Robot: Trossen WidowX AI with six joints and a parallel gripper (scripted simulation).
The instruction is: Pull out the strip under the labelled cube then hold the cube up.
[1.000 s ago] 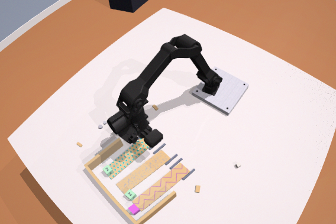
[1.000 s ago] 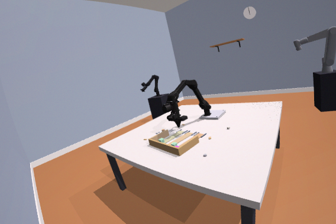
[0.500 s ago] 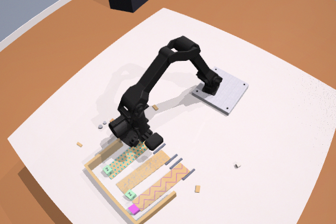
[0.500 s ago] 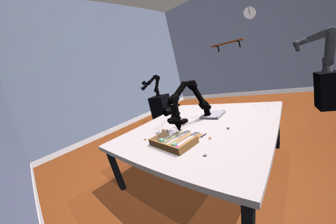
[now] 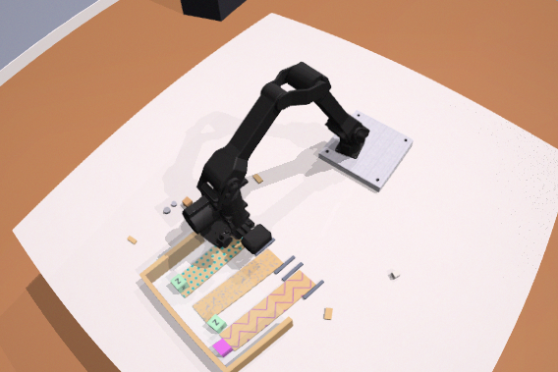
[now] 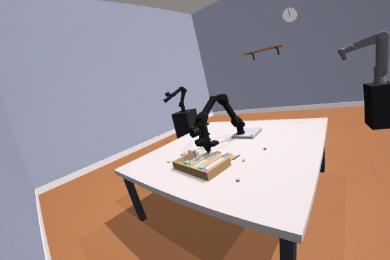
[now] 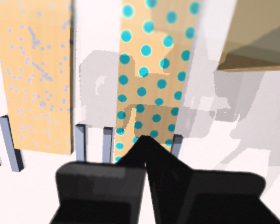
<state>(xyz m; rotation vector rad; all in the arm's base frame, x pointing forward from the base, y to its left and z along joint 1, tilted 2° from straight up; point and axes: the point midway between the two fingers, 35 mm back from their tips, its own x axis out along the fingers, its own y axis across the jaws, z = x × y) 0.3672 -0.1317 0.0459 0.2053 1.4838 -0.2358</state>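
A green cube (image 5: 178,282) (image 6: 187,162) with a dark letter sits at the far end of the teal-dotted strip (image 5: 206,265) (image 7: 142,91). A second green lettered cube (image 5: 216,323) (image 6: 202,167) is by the end of the speckled strip (image 5: 238,285) (image 7: 38,85). A magenta block (image 5: 222,346) (image 6: 205,170) is at the end of the zigzag strip (image 5: 272,309). My gripper (image 6: 208,151) (image 7: 144,139) is shut and empty, pointing down over the dotted strip's outer end. Its tips are hidden in the top view, and its height above the strip is hard to tell.
A wooden tray (image 5: 183,322) (image 6: 190,170) walls the strips on three sides. Slim grey guides (image 5: 285,264) (image 7: 80,142) flank the strips' outer ends. An orange block (image 5: 187,201), small grey discs (image 5: 167,210) and tan pieces (image 5: 328,313) lie around the tray.
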